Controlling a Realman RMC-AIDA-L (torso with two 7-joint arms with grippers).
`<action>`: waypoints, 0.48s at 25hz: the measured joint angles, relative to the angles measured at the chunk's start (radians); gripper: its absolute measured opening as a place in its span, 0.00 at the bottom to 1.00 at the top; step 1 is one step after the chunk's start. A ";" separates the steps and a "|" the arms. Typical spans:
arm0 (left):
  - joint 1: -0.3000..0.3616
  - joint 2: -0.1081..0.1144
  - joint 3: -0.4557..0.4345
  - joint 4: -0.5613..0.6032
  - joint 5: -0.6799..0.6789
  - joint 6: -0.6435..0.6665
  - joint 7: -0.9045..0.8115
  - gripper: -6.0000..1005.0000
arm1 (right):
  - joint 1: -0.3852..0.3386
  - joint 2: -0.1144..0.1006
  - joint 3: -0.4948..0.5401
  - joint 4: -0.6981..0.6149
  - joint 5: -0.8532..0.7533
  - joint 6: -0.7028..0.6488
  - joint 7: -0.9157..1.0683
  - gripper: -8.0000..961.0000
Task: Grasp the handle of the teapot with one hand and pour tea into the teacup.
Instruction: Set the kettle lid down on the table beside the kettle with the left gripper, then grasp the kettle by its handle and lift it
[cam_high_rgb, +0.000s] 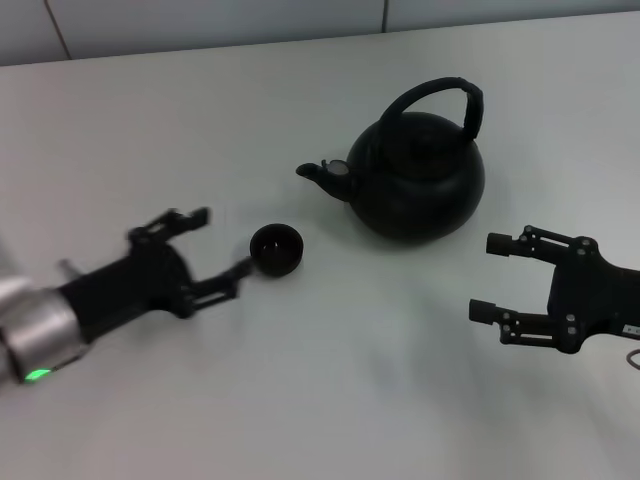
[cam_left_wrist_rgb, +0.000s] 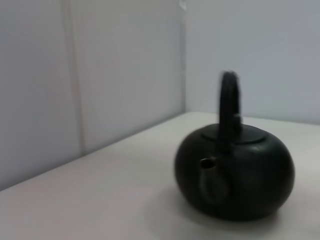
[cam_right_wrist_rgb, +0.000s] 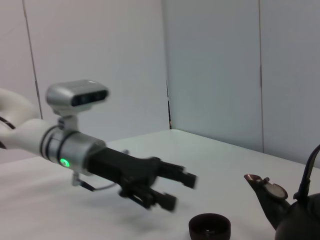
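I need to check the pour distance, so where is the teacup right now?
In the head view the teacup stands on the table left of centre, just off the teapot spout's near-left side, with the open left gripper right beside it.

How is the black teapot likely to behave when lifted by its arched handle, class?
The teapot looks thick, matte and iron-like, so it is probably heavy for its size. Held by the handle above its middle, it would likely hang fairly level. Its broad body suggests it resists tipping on the table.
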 joint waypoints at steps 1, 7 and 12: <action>0.038 0.001 0.000 0.062 0.000 0.038 -0.034 0.86 | 0.000 0.000 0.000 0.000 0.000 0.001 0.000 0.81; 0.241 0.027 0.011 0.323 0.026 0.306 -0.166 0.86 | 0.000 -0.002 0.004 -0.002 0.008 0.004 0.000 0.81; 0.310 0.056 0.008 0.330 0.041 0.379 -0.167 0.86 | -0.002 -0.002 0.010 -0.001 0.024 0.004 0.001 0.81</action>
